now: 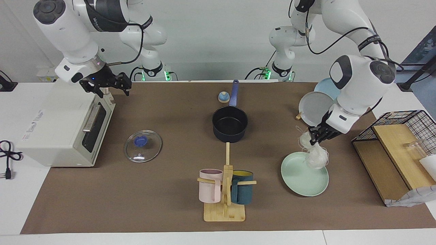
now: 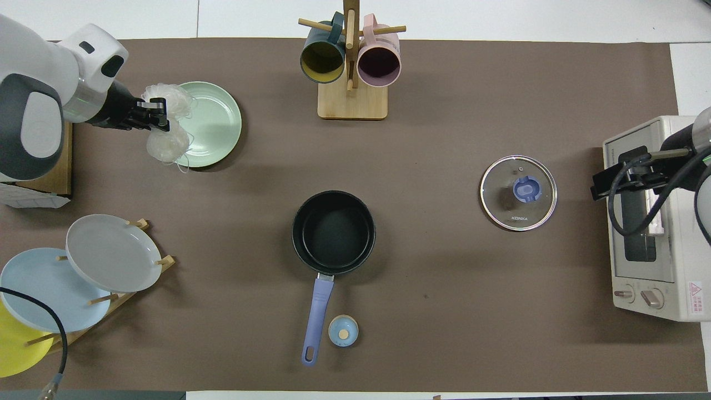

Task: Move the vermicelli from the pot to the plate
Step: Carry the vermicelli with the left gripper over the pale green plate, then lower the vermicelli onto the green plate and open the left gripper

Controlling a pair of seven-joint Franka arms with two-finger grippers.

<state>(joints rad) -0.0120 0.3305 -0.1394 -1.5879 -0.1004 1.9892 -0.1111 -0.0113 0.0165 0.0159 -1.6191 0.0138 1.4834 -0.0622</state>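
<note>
The dark navy pot (image 1: 230,124) (image 2: 334,231) with its long blue handle stands mid-table, its black inside bare. The mint-green plate (image 1: 299,177) (image 2: 214,125) lies toward the left arm's end of the table. My left gripper (image 1: 315,139) (image 2: 158,114) is shut on the whitish vermicelli (image 1: 316,157) (image 2: 166,141), which hangs in clumps over the plate's edge. My right gripper (image 1: 109,85) (image 2: 616,183) waits above the toaster oven.
A glass lid (image 1: 143,145) lies toward the right arm's end beside the white toaster oven (image 1: 64,124). A mug stand (image 1: 224,190) holds a pink and a dark blue mug. A plate rack (image 1: 318,109), a wire basket (image 1: 398,136) and a small blue cap (image 1: 223,97) are there.
</note>
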